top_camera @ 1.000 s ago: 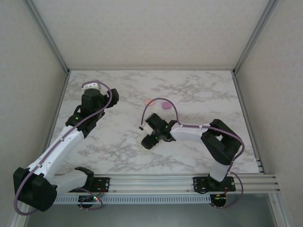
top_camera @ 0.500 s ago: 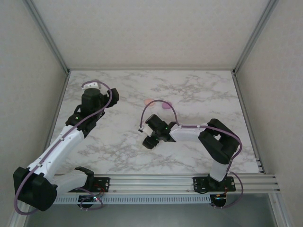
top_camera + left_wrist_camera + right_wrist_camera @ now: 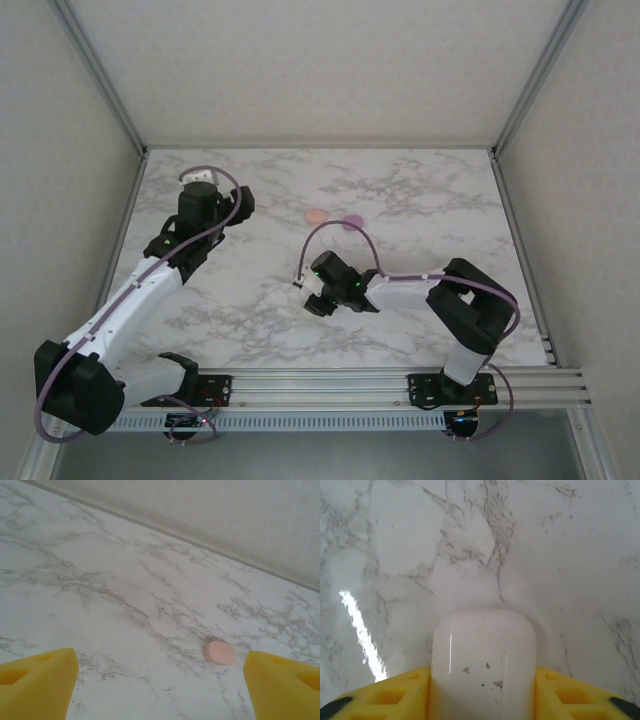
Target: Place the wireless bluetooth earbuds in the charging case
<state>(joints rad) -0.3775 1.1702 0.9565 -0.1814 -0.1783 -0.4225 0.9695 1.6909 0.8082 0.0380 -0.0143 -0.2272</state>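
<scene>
**At table centre: white case pinched, left side spread wide**

Across the marble table (image 3: 450, 200), two arms reaching in from the near edge. At the far left corner, left arm (image 3: 140, 290) stretched out long; toward the middle, right arm (image 3: 410, 290) folded in low over the surface.

Between the yellow pads (image 3: 385, 695) of the right gripper (image 3: 482, 697), white charging case (image 3: 482, 655), rounded end poking out forward over the marble. Both flanks flush against the pads, so clamped on the case.

At the left gripper (image 3: 160, 680), yellow fingers (image 3: 35, 685) far apart, nothing between them but bare marble.

Ahead of those spread fingers, flat on the table, salmon-pink rounded piece (image 3: 219, 652), nearer the finger at the picture's right, touching neither. From above, same piece just beside a purple rounded piece (image 3: 352, 222), both past the right gripper toward the back wall, well apart from the clamped case. Too small to tell bud from case.
</scene>
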